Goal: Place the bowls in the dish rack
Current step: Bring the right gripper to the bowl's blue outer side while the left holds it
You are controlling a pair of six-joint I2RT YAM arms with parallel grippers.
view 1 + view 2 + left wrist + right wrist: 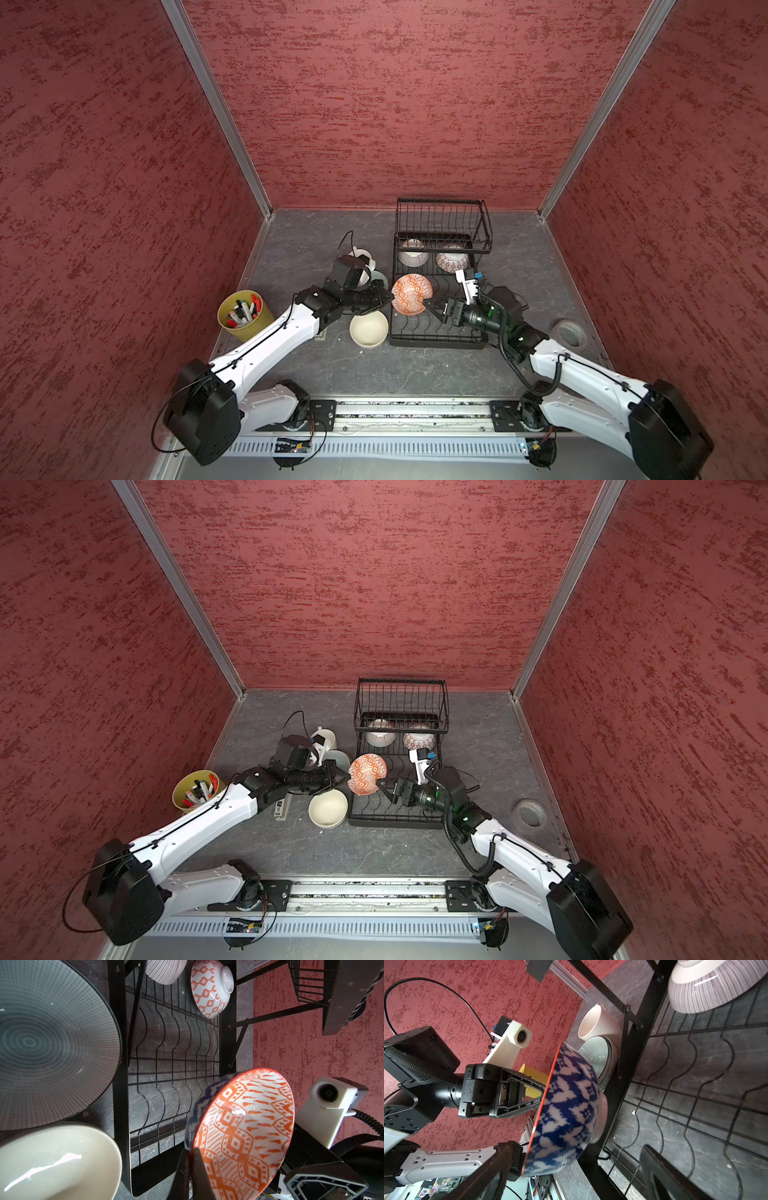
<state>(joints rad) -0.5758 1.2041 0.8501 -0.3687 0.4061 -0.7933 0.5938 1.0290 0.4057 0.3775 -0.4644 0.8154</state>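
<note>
A bowl (411, 293) (368, 773), orange-patterned inside (243, 1126) and navy-zigzag outside (571, 1101), hangs tilted on edge over the near-left corner of the black dish rack (436, 334) (395, 818). My left gripper (390, 297) (190, 1153) is shut on its rim. My right gripper (430, 305) (577, 1153) stands open, one finger on each side of the bowl's other edge. A striped bowl (412, 257) (708, 987) and an orange-diamond bowl (452, 261) (209, 989) lie upturned at the rack's back. A cream bowl (368, 329) (58, 1159) and a pale green bowl (337, 759) (52, 1043) sit on the table to the left.
A cream mug (361, 254) (598, 1022) stands behind the green bowl. A yellow-green pot of markers (243, 311) is at the far left. A tape roll (569, 332) lies right of the rack. The rack's upper basket (442, 224) overhangs its back.
</note>
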